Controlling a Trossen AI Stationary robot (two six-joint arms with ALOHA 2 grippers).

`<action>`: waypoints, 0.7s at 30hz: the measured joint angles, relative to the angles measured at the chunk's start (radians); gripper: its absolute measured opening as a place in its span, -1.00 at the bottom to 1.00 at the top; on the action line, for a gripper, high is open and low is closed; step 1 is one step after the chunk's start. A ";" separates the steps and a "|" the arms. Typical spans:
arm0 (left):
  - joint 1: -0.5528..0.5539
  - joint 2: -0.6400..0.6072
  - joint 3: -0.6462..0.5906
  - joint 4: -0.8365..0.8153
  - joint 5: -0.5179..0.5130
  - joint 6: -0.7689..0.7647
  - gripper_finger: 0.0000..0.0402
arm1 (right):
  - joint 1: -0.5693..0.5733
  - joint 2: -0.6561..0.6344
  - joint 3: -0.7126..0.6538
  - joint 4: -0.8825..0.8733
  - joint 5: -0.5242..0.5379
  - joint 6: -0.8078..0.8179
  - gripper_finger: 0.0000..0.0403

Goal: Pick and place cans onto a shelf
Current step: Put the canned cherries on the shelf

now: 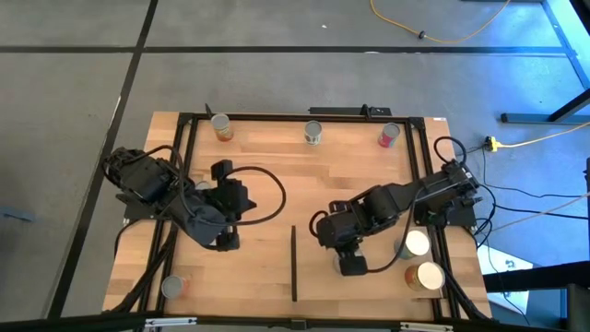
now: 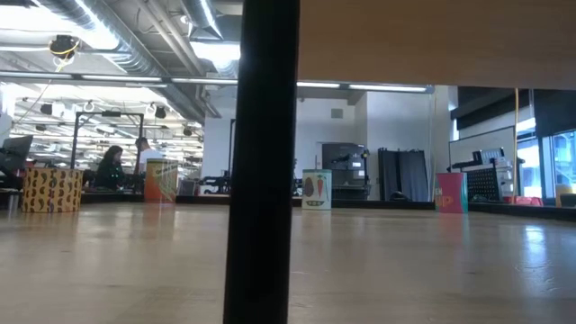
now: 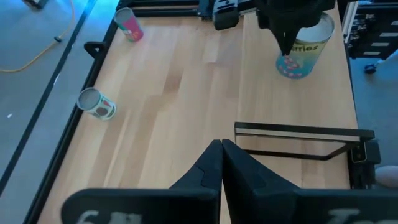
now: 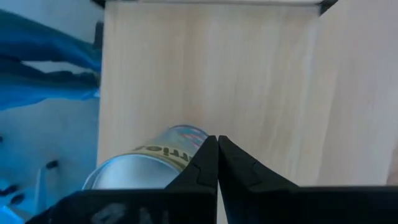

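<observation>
My right end effector (image 1: 351, 265) is pressed together, empty, beside the white-topped can (image 1: 416, 243). I should spread it first, then straddle that can squarely. Left end effector (image 1: 228, 241) also pressed together.

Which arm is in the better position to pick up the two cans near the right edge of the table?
The right arm, probably. Its gripper hovers with fingers shut just beside the white-topped can and the golden-topped can. The left gripper is across the table, beyond the shelf's black strip.
</observation>
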 joint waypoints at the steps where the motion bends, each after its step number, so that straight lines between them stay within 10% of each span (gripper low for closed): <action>1: 0.000 0.000 0.000 0.000 0.000 0.000 -1.00 | 0.004 0.000 0.000 -0.006 0.000 0.000 -0.97; 21: 0.000 0.001 0.000 0.000 0.008 -0.023 -1.00 | 0.010 -0.009 0.000 0.045 0.082 -0.064 -0.97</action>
